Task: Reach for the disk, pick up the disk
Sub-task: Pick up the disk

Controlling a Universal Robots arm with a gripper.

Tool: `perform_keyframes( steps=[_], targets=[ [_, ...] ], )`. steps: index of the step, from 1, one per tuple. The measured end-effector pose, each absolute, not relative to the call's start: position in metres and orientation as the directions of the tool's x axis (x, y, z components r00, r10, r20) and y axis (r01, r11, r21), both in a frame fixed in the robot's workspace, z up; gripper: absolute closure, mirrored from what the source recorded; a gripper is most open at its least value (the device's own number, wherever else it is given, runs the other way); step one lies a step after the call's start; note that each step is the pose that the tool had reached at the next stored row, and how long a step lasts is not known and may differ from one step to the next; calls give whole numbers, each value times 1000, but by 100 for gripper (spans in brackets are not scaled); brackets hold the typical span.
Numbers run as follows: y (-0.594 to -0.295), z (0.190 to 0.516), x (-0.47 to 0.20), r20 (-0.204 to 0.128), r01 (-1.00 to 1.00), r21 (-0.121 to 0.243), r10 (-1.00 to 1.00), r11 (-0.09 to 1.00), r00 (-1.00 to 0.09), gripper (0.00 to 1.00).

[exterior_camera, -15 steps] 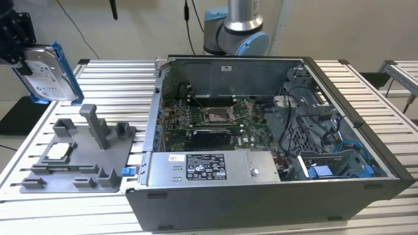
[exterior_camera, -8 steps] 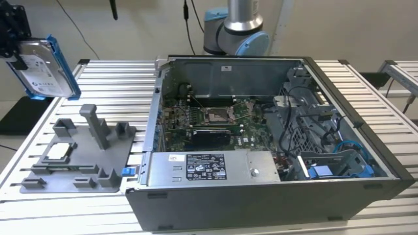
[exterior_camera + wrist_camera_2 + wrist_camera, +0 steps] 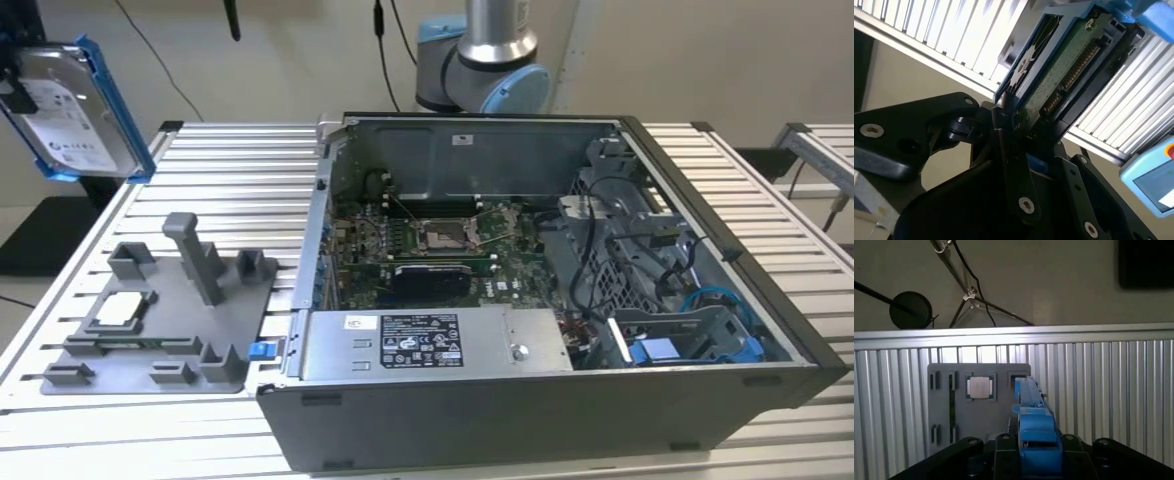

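The gripper (image 3: 1030,137) is clamped on the disk (image 3: 1064,65); in both wrist views its black fingers (image 3: 1004,130) press the blue frame from either side. In the exterior view the disk (image 3: 74,105) hangs in the air at ten o'clock from the case (image 3: 534,410), well above the table (image 3: 227,160) and the tray (image 3: 160,345), tilted with its label toward the camera. Nothing seems to touch it but the gripper, so the pick looks all but done

To do this step well, I judge that the squeeze belongs on the frame, even on both sides, since the hold is at one end and the drive looks heavy enough to sag or twist. A straight, slow lift without swing would suit, given the tray's post (image 3: 200,255) at five o'clock below the disk

The exterior view gives the height and the label face. The second wrist view shows the green board (image 3: 1054,85) and the connector row on the underside, and how far the fingers reach along the frame. The first wrist view looks along the disk's edge (image 3: 1034,415) down onto the tray (image 3: 944,415) and lines that edge up beside the chip (image 3: 979,387)
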State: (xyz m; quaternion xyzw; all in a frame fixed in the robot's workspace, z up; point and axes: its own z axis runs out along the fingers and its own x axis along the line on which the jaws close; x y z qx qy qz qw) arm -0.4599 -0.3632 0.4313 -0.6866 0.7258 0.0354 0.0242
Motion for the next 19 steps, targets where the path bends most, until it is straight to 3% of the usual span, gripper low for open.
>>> perform_keyframes(
  steps=[19],
  targets=[
    [-363,504,-460,-86,-998,19,-995,55,-56,100]
  ],
)
